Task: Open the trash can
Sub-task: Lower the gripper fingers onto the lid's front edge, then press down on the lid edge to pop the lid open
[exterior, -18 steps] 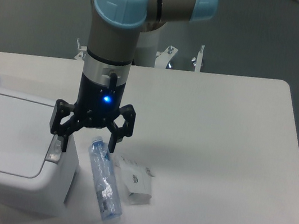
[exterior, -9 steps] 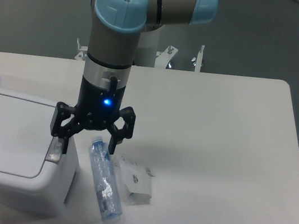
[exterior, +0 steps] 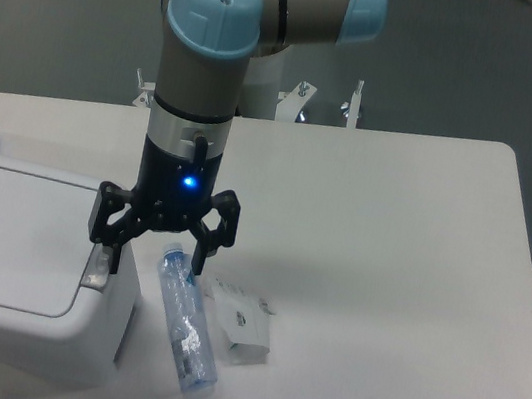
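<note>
While the trash can (exterior: 8, 260) is sitting upright at the table's left edge, the gripper (exterior: 158, 257) is hanging spread and empty, one finger (exterior: 106, 253) directly over the grey latch button (exterior: 94, 277).

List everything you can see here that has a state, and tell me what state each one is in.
Trash can: lid shut, upright.
Gripper: jaws open, holding nothing, one finger at the can's latch.
Bottle: lying on its side on the table.
Paper: lying flat beside the bottle.
</note>
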